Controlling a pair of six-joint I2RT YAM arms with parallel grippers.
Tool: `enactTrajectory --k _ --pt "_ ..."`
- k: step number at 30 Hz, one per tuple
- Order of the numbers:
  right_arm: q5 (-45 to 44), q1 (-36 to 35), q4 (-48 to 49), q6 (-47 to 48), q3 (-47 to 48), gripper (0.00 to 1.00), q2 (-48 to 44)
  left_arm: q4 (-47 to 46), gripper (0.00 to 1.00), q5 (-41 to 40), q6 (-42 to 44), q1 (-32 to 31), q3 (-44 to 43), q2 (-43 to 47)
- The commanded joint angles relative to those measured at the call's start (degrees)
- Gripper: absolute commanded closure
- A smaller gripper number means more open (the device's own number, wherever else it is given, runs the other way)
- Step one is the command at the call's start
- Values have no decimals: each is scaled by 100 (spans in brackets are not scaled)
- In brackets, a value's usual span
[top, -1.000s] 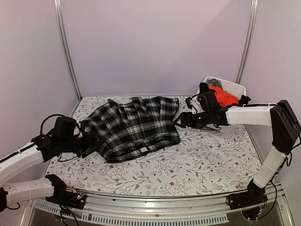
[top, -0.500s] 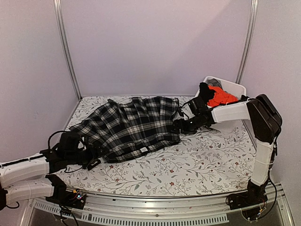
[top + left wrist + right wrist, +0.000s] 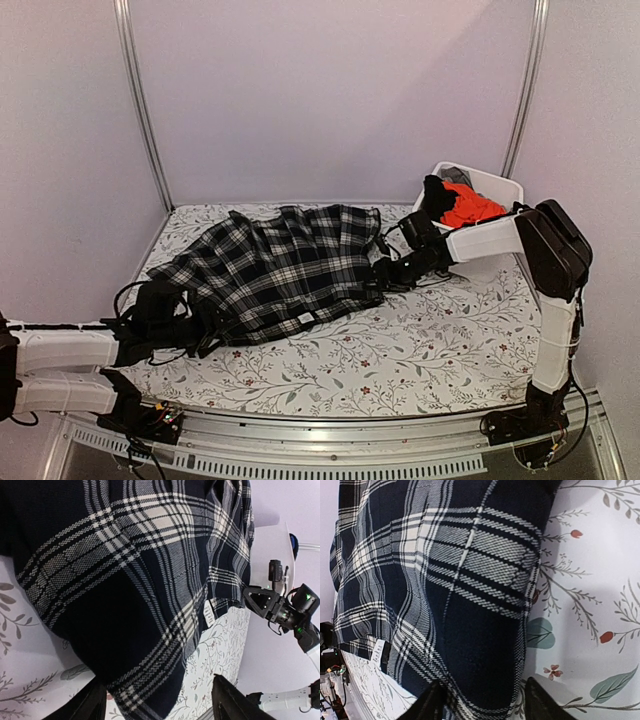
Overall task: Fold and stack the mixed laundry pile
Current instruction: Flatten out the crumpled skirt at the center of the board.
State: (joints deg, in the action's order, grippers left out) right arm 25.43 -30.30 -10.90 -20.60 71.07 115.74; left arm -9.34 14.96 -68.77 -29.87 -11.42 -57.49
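While inside bin (image 3: 503, 186), orange garment (image 3: 473, 208), black garment (image 3: 436, 192).

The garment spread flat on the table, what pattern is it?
The garment is dark navy-black and white plaid, seen best in the left wrist view.

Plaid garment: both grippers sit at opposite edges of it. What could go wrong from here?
1. The left gripper and right gripper have open jaws straddling the plaid garment where it lies flat on the tablecloth; closing might pinch the tablecloth too.
2. Each reaches only the hem, so a shallow bite may slip when lifted.
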Motion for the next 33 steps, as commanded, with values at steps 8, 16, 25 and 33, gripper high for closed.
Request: enactTrajectory --k 8,16,25,33 --pt "1384 60 605 -379 -269 100 -254 -380 81 -58 115 -82 52 -203" --pt "1622 213 914 -635 868 100 -1749 1718 100 -1050 2581 183 -3095 863" --pt "2202 223 1200 -1088 3430 100 -1855 2042 100 315 3848 -90 -6536 -373" --pt "2498 -507 247 -550 4068 100 -1180 2449 100 -28 3847 -1131 -6782 -1519"
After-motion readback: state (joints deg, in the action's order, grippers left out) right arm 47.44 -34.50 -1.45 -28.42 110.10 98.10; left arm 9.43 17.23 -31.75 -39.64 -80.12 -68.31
